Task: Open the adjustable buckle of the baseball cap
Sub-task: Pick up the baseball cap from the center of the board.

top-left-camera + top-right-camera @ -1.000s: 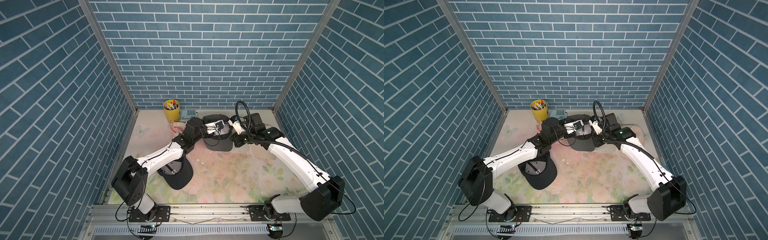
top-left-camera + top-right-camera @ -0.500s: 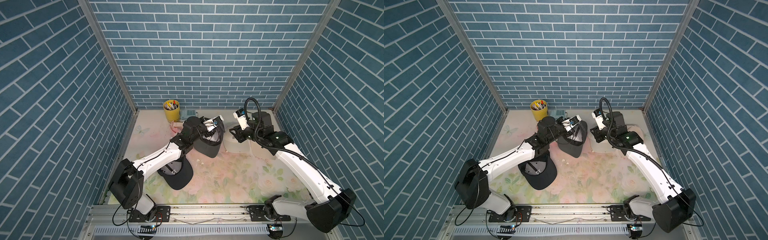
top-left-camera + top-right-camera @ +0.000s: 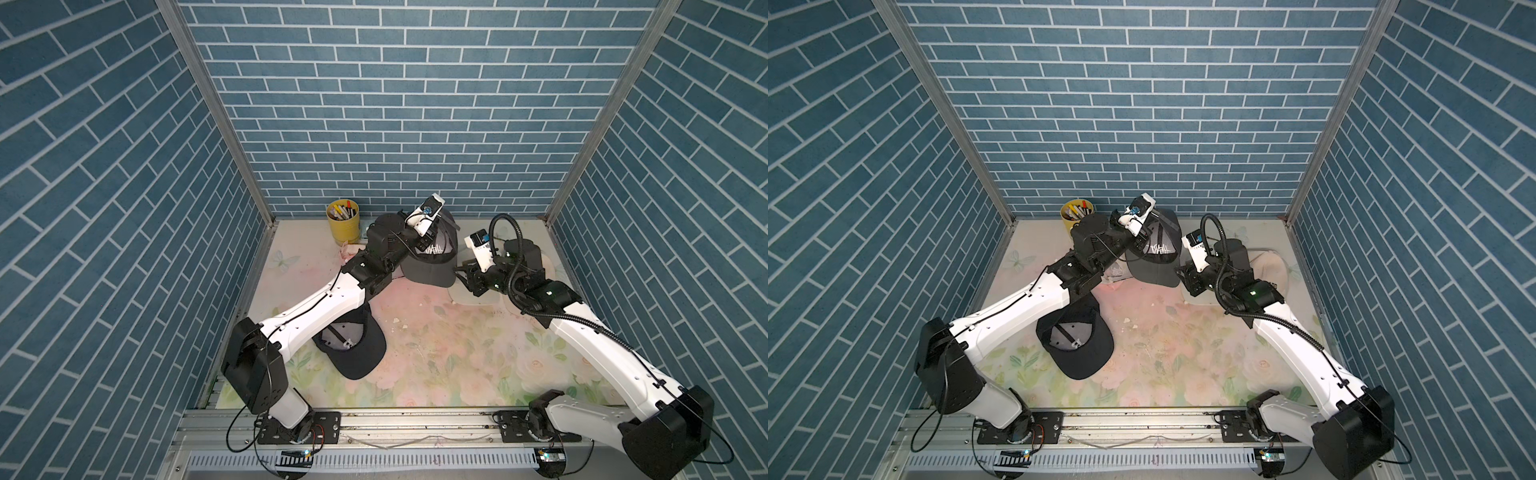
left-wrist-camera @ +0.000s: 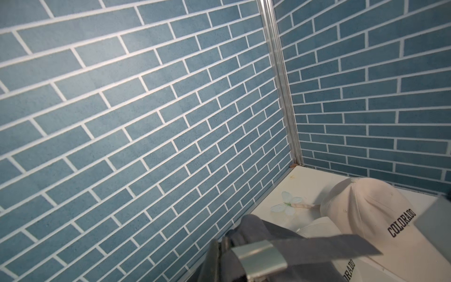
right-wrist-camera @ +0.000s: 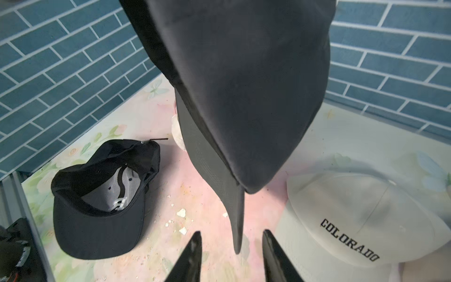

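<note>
Up by the back wall, in both top views, L claw (image 3: 429, 239) is clamped on the grey cap (image 3: 430, 266), which hangs clear of the desk (image 3: 436, 332), brim down. R claw (image 3: 463, 277) sits just beside the brim, jaws apart, holding nothing.

L wrist cam: metal buckle (image 4: 261, 257) w/ strap threaded through, close to the claw; prob. not yet undone.

R wrist cam: brim tip dangles between the spread fingers (image 5: 192, 254).

Risks, imo: cap hangs loose, so R may catch brim or crown, not strap. A hard tug could yank it from L's pinch onto the black cap (image 5: 97, 195) or cream cap (image 5: 361, 219).
</note>
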Action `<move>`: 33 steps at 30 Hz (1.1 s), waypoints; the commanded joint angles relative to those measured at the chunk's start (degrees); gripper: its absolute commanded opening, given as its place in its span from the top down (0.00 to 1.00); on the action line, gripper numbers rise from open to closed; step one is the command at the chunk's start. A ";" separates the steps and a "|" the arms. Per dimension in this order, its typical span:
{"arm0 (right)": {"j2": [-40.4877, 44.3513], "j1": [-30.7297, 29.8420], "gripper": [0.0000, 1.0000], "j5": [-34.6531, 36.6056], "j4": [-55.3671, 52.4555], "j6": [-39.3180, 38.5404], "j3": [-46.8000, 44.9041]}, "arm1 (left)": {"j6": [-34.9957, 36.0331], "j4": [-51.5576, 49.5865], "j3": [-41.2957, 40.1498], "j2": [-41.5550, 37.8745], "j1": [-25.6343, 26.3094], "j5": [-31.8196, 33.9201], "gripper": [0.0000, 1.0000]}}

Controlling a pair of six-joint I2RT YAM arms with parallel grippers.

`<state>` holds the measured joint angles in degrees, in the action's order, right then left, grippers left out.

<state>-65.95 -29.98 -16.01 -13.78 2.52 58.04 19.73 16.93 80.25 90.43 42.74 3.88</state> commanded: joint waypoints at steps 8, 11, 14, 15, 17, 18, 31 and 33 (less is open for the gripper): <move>-1.43 -1.70 0.59 8.25 17.95 -5.82 0.36 | -5.42 -5.78 5.70 3.40 2.25 4.36 1.00; -2.05 -1.93 0.60 9.63 20.78 -6.36 0.30 | -6.21 -6.14 5.81 3.43 2.74 4.84 1.00; -2.92 -2.26 0.65 10.42 22.02 -7.23 0.41 | -7.31 -6.23 5.79 3.09 3.05 4.89 1.00; -3.02 -2.51 0.67 10.56 22.48 -7.56 0.31 | -7.57 -6.35 5.79 2.90 3.12 4.86 1.00; -2.58 -2.87 0.74 13.51 24.95 -7.96 -0.73 | -7.84 -6.68 5.53 2.55 3.22 4.78 1.00; -2.28 -2.90 0.78 14.52 26.14 -7.97 -1.34 | -7.98 -6.81 5.38 2.42 3.25 4.95 1.00; -0.85 -2.81 1.00 20.22 30.88 -9.13 -3.37 | -9.27 -10.16 2.88 1.35 3.32 -5.33 0.87; -0.50 -2.72 1.00 20.39 29.12 -10.15 -2.90 | -8.04 -13.22 3.94 1.99 3.15 -7.59 0.68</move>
<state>-68.29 -32.62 2.87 13.93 -4.45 55.29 11.03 7.62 83.18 92.95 45.71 0.95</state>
